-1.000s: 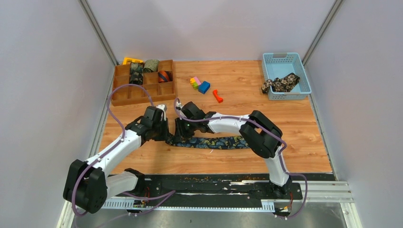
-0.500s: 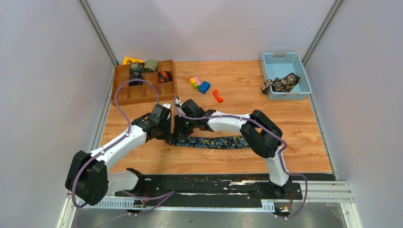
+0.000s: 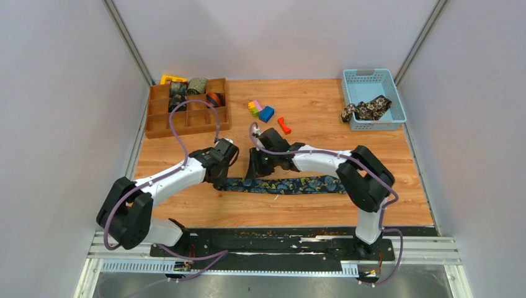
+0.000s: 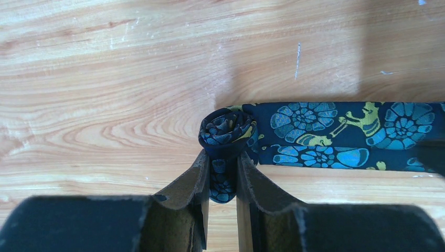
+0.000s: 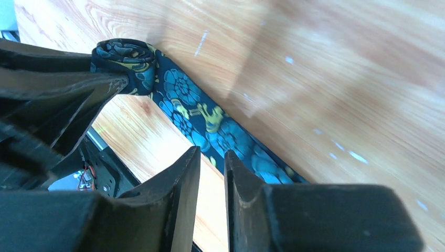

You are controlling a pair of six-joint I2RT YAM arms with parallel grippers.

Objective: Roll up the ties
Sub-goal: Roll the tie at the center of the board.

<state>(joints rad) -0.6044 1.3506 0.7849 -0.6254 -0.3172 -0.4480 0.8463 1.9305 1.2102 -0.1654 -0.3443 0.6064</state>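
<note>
Nearward of the brown wooden divider tray (image 3: 162, 124), the left gripper (image 4: 223, 164) pinched the coiled end, probably the best hold, of the limp navy paisley fabric tie (image 4: 325, 131); the right gripper (image 5: 212, 157) hung narrowly parted, empty.

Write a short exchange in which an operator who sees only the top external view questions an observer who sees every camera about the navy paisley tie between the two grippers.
Operator: From above, the arm hides the tie's left end. Is the left gripper holding anything?
Observer: Yes. In the left wrist view the left gripper is closed on a small coil wound at the end of the navy paisley tie. The rest lies flat.
Operator: And the right gripper, is it gripping the strip?
Observer: No. The right wrist view shows the right gripper with a narrow gap and nothing in it. The flat strip runs past just ahead of it.
</note>
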